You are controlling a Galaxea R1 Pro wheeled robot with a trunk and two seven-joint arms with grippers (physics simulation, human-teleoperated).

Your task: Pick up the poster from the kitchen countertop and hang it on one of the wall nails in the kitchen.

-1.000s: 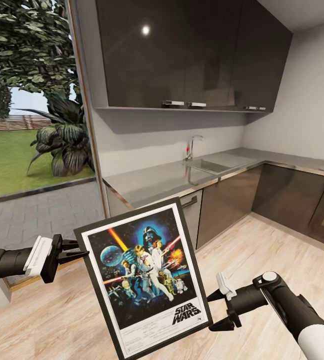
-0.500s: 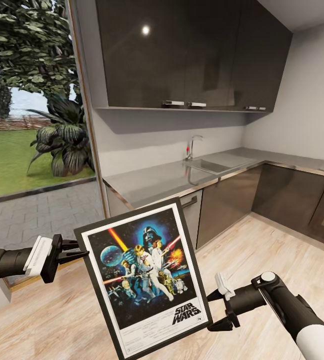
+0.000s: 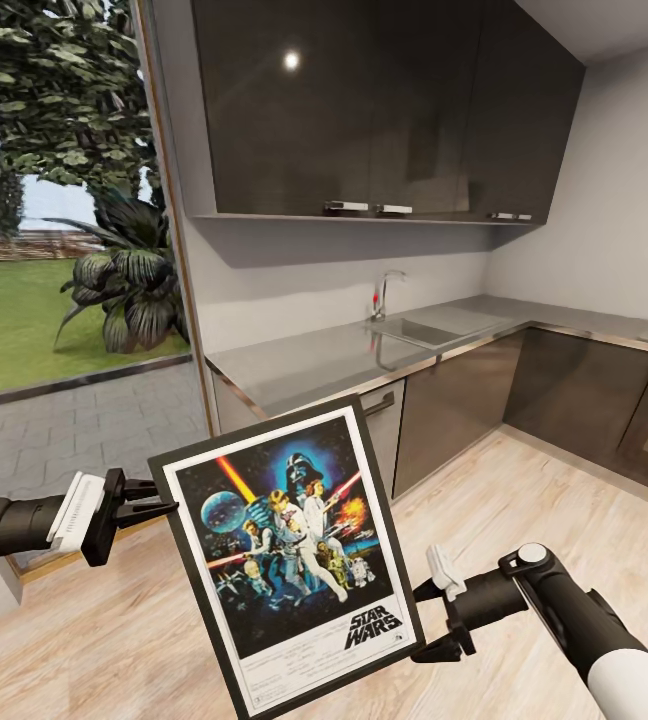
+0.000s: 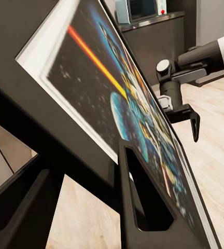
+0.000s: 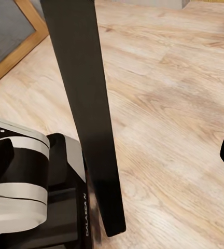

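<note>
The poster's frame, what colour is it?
Black, a thin frame around a white border on the poster; clearest in the head view.

"STAR WARS" on the poster (image 3: 289, 555)

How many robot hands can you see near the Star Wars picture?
2. The left hand grips the poster by its left edge, the frame between its fingers. The right hand sits open beside the poster's lower right edge, apparently not gripping it.
</note>
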